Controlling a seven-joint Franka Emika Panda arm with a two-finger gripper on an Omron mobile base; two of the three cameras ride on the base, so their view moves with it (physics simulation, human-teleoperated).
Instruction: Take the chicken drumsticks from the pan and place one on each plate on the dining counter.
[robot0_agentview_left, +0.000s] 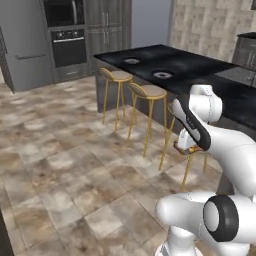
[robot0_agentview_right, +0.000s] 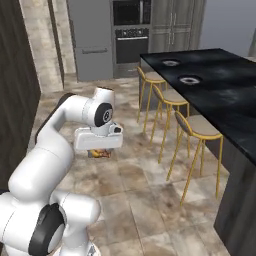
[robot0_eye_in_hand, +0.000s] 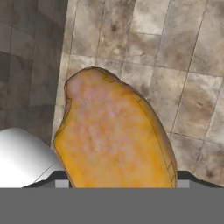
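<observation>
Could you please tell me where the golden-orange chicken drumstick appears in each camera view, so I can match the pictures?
Left base view: golden-orange chicken drumstick, right of centre, a small piece beneath the white hand, in front of a stool.
Right base view: left of centre, hanging just under the hand, above the tiled floor.
Hand view: large, centre and lower middle, held between the jaws over the floor tiles.
Shared landmark: the glossy black marbled dining counter.

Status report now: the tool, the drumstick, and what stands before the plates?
Tool shut on golden-orange drumstick, carried above the tiled floor. Both plates on the dining counter, bare. Bar stools line the counter's near side.
</observation>
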